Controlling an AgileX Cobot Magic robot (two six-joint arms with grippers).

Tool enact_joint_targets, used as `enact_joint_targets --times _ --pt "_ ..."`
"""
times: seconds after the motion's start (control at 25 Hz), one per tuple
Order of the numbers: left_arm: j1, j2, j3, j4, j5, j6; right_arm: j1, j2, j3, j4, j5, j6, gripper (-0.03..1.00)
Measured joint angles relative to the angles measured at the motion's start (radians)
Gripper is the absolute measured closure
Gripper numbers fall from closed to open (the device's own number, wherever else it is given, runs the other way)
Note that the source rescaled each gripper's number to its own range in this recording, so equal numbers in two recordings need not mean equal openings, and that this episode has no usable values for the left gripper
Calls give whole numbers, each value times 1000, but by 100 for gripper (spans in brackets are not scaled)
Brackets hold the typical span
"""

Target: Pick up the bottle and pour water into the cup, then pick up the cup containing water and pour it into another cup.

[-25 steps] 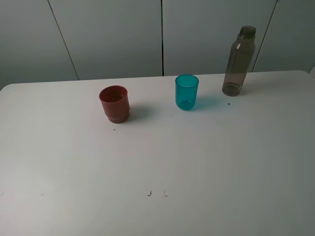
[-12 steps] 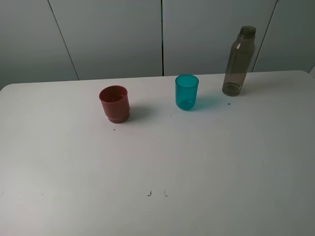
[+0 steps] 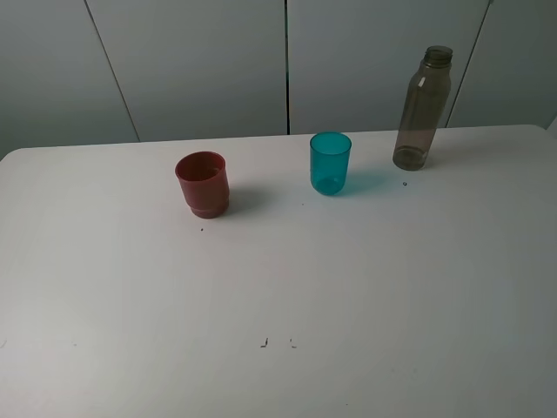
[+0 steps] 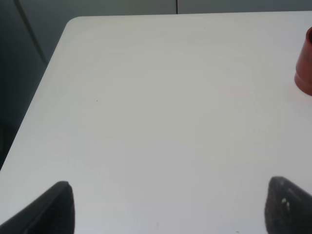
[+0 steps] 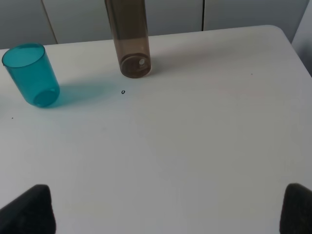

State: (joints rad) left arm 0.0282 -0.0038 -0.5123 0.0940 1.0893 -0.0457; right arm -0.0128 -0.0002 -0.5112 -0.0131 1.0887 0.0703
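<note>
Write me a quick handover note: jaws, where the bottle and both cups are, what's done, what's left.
Left gripper: jaws wide open, empty, over bare table, red cup just at the edge of its view.
Right gripper: jaws wide open, empty, facing the bottle and teal cup.
High view: red cup, teal cup and bottle stand upright in a row, apart, bottle uncapped.
Done: nothing; no grasp yet.
Left: grab bottle, pour into teal cup, then pour teal cup into red cup.
</note>
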Motion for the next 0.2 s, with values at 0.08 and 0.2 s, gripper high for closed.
enact_joint_targets --times 0.08,0.2 --pt "0 0 0 0 0 0 0 0 0 0 0 0 -3" --pt "0 0 0 0 0 0 0 0 0 0 0 0 -3"
